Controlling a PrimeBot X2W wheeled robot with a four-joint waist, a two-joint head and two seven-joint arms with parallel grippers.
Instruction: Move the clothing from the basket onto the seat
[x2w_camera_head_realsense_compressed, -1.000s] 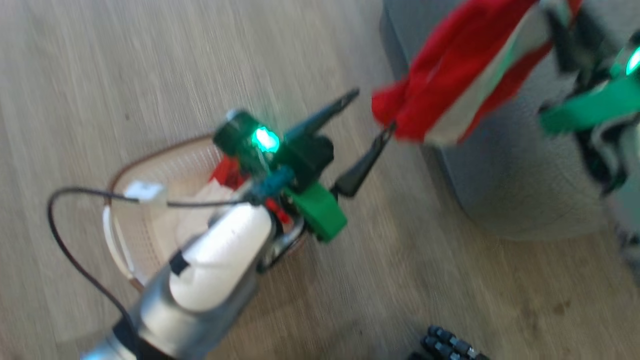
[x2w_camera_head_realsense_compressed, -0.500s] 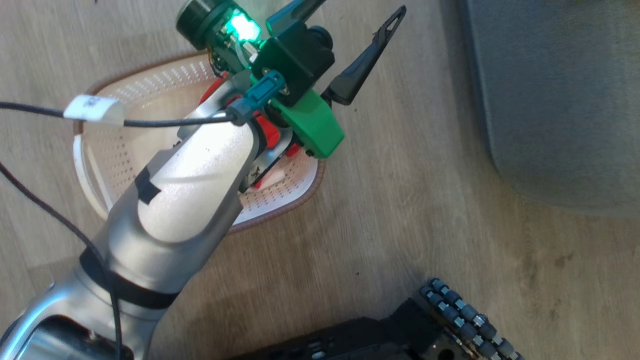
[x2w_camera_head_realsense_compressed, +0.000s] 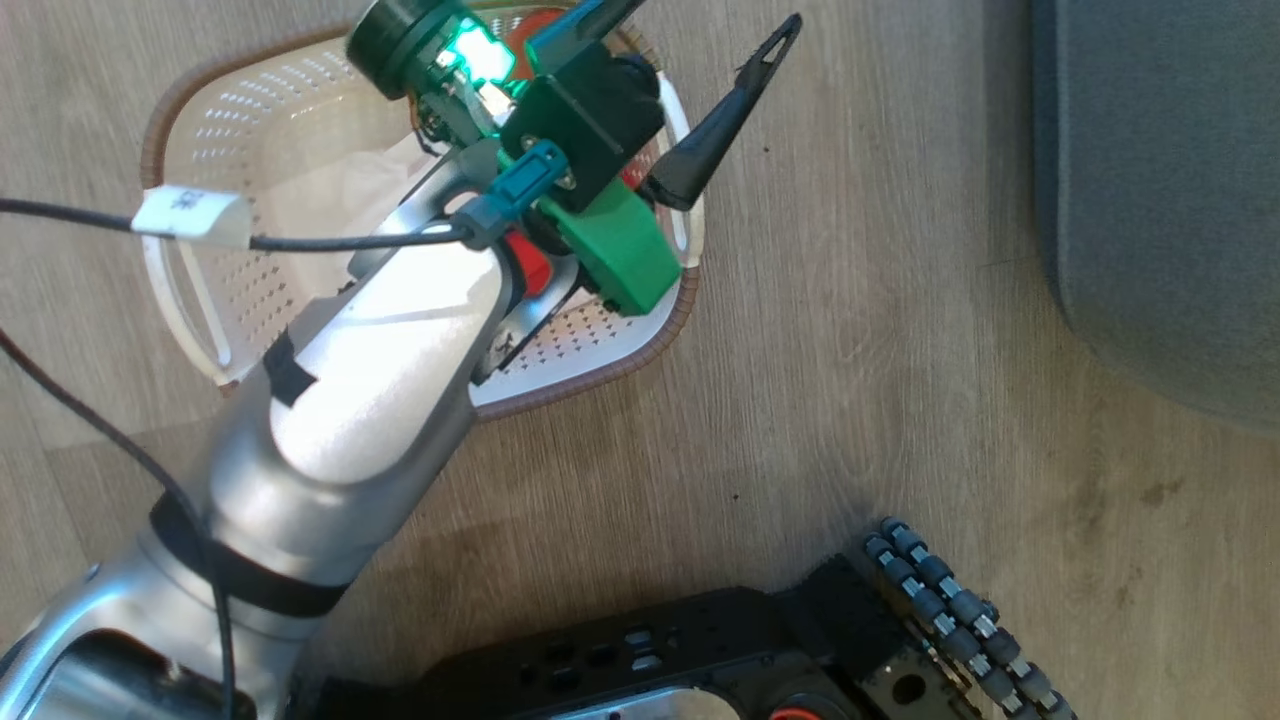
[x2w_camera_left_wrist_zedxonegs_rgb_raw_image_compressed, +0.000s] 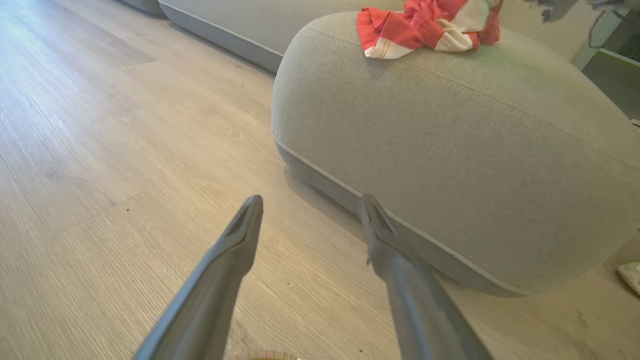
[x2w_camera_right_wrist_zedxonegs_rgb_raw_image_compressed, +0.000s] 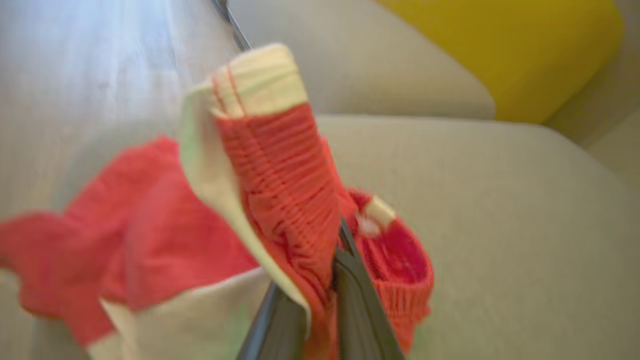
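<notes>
The cream perforated basket (x2w_camera_head_realsense_compressed: 230, 330) with a brown rim sits on the wood floor, and my left forearm crosses over it. My left gripper (x2w_camera_head_realsense_compressed: 690, 40) hangs open and empty above the basket's far edge, pointing toward the seat (x2w_camera_left_wrist_zedxonegs_rgb_raw_image_compressed: 450, 165). The left wrist view shows its fingers (x2w_camera_left_wrist_zedxonegs_rgb_raw_image_compressed: 240, 240) spread over bare floor. Red and cream clothing (x2w_camera_left_wrist_zedxonegs_rgb_raw_image_compressed: 425, 25) lies bunched on top of the grey seat (x2w_camera_right_wrist_zedxonegs_rgb_raw_image_compressed: 500, 225). My right gripper (x2w_camera_right_wrist_zedxonegs_rgb_raw_image_compressed: 335, 265) is shut on that clothing (x2w_camera_right_wrist_zedxonegs_rgb_raw_image_compressed: 280, 175), pinching a ribbed red fold. Something pale (x2w_camera_head_realsense_compressed: 340, 170) lies inside the basket, partly hidden by my arm.
The seat's rounded corner (x2w_camera_head_realsense_compressed: 1150, 200) is at the right of the head view, with a strip of floor between it and the basket. My black wheeled base (x2w_camera_head_realsense_compressed: 750, 650) fills the bottom edge. A yellow cushion (x2w_camera_right_wrist_zedxonegs_rgb_raw_image_compressed: 500, 45) lies behind the seat.
The head camera has swung down and left, so the basket and seat shifted in the picture. The right gripper with the clothing has left the head view. The left gripper stays open.
</notes>
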